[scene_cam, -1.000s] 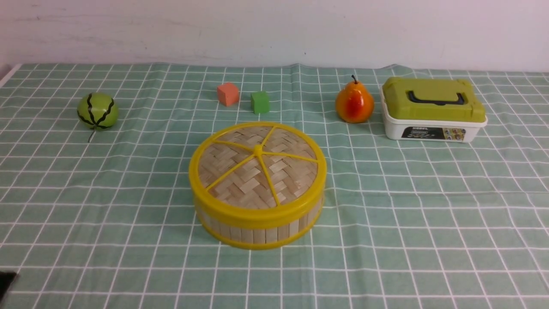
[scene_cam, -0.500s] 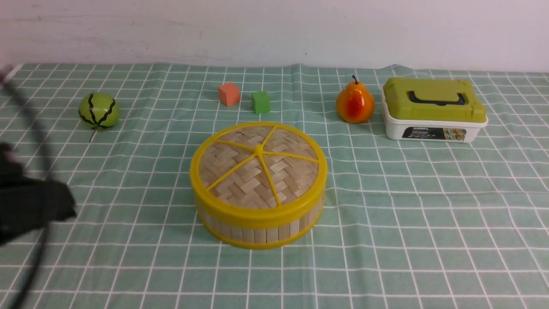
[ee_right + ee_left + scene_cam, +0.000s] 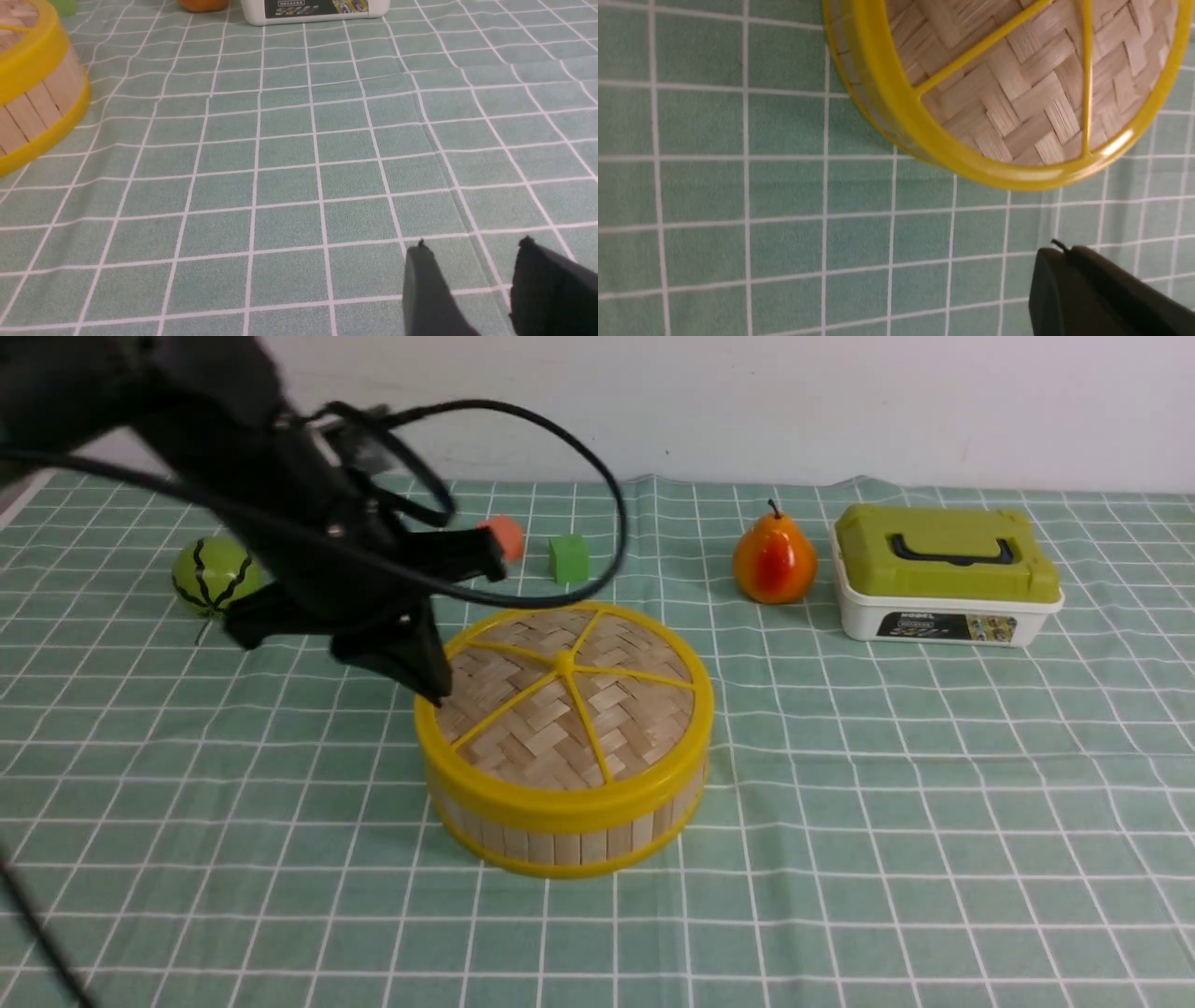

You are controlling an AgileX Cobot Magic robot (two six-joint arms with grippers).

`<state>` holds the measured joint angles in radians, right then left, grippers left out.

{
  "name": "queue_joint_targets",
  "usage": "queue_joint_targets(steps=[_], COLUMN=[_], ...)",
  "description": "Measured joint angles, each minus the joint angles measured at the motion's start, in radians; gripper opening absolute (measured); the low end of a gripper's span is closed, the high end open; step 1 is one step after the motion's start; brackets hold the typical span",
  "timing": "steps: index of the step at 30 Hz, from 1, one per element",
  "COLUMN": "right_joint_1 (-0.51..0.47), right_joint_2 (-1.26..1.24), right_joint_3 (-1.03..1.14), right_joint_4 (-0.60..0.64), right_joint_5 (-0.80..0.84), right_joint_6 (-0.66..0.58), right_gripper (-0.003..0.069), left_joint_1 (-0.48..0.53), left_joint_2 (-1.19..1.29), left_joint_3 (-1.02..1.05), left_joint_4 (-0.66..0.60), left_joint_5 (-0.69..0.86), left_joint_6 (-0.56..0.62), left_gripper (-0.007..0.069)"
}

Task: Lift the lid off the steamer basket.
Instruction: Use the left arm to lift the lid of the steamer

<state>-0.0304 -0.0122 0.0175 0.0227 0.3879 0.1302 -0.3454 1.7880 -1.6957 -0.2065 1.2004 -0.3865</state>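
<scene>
A: Bright, even light, from overhead I'd say. Only a faint, soft shadow lies on the cloth [image 3: 840, 756] around the steamer basket [image 3: 560, 831].

B: Glare streaks the rim of the lid [image 3: 1017, 93] in the left wrist view. The left arm [image 3: 280, 495] is motion-blurred, and the right gripper [image 3: 473, 242] looks out of focus.

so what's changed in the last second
The left end effector swung in from the lower left and is now shut at the left rim of the lid, gripping nothing. The lid stayed on the steamer basket, and nothing else moved.
</scene>
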Motion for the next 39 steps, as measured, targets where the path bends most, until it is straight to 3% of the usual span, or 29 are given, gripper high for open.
queue_joint_targets(steps=[5, 14, 19, 23, 28, 31, 39], right_joint_1=[0.000, 0.000, 0.000, 0.000, 0.000, 0.000, 0.000], right_joint_2=[0.000, 0.000, 0.000, 0.000, 0.000, 0.000, 0.000], right_joint_3=[0.000, 0.000, 0.000, 0.000, 0.000, 0.000, 0.000], right_joint_4=[0.000, 0.000, 0.000, 0.000, 0.000, 0.000, 0.000], right_joint_5=[0.000, 0.000, 0.000, 0.000, 0.000, 0.000, 0.000], right_joint_6=[0.000, 0.000, 0.000, 0.000, 0.000, 0.000, 0.000], right_gripper=[0.0241, 0.0241, 0.0241, 0.0241, 0.0241, 0.0241, 0.0241], left_joint_1=[-0.132, -0.185, -0.184, -0.184, -0.184, -0.184, -0.184], left_joint_2=[0.234, 0.396, 0.409, 0.411, 0.413, 0.421, 0.459], left_joint_3=[-0.281, -0.487, -0.489, -0.491, -0.494, -0.494, -0.494], left_joint_4=[0.207, 0.254, 0.359, 0.491, 0.453, 0.396, 0.385], left_joint_5=[0.028, 0.035, 0.042, 0.042, 0.042, 0.042, 0.040], left_joint_6=[-0.090, -0.106, -0.104, -0.104, -0.100, -0.098, -0.097], left_gripper=[-0.0013, 0.0007, 0.0102, 0.0251, 0.0346, 0.0360, 0.0363])
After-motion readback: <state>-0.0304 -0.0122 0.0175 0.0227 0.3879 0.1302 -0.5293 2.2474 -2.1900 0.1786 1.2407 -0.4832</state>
